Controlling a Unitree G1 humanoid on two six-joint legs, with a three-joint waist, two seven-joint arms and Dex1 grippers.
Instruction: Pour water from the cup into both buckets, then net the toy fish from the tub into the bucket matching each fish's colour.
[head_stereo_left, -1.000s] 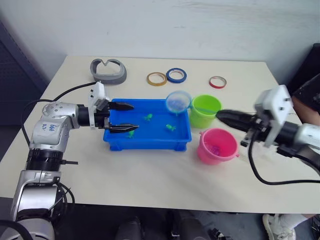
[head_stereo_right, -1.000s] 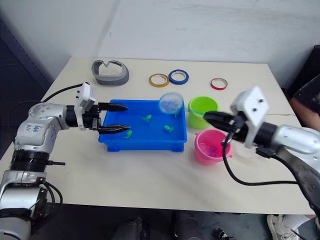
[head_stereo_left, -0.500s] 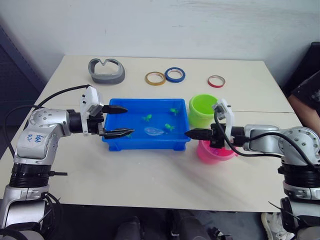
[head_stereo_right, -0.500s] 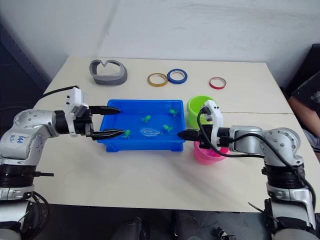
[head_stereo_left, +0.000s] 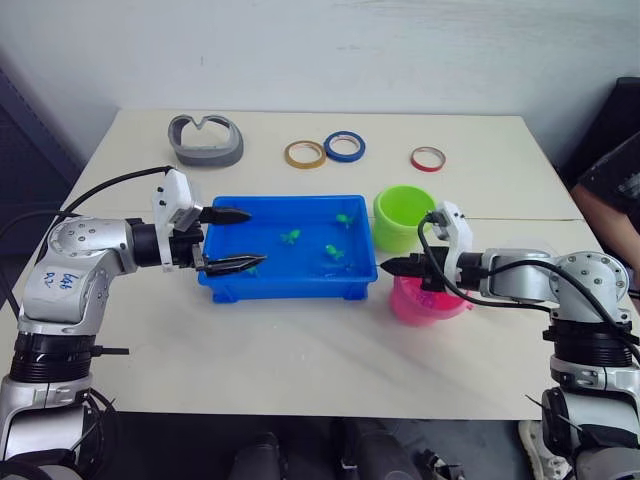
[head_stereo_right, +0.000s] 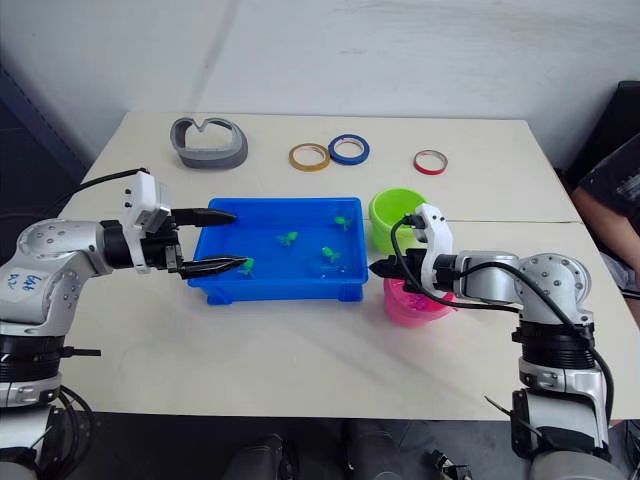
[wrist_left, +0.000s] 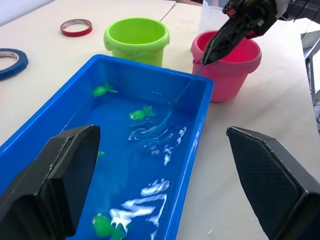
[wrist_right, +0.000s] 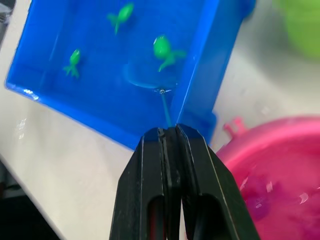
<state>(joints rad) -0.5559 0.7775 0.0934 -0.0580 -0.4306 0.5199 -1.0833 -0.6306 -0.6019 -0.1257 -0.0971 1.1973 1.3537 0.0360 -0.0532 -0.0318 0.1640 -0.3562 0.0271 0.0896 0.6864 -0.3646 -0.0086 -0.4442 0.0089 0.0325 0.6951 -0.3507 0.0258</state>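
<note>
Netting step: the net (wrist_right: 150, 84) lay sunk in the water at the tub's (head_stereo_left: 290, 288) end nearest the buckets, its hoop just beside one green fish (wrist_right: 162, 49).
Doing it well: I judged the hoop should slide under that fish and rise level and slowly, so that the fish did not wash over the rim; then a short carry to the green bucket (head_stereo_left: 405, 218), not the pink bucket (head_stereo_left: 425, 305).
Right pincer (head_stereo_left: 385, 266): closed tight on the thin handle, hovering above the pink bucket's near rim, just off the tub's end wall.
Left pincer (head_stereo_left: 254, 238): gaping wide and empty at the tub's opposite end, one finger over the water, one near the front rim; it looked placed to steady the tub.
Fish count: four green ones in the tub; pinkish shapes in the pink bucket, number unclear.
Buckets: two, side by side, just beyond the tub's end.
Cup (wrist_left: 209, 20): one, clear, behind the pink bucket.
Tape rings: three at the bench's far side, yellow (head_stereo_left: 304, 154), blue (head_stereo_left: 343, 146), red (head_stereo_left: 427, 157).
Grey curved piece (head_stereo_left: 205, 140): one, far left.
</note>
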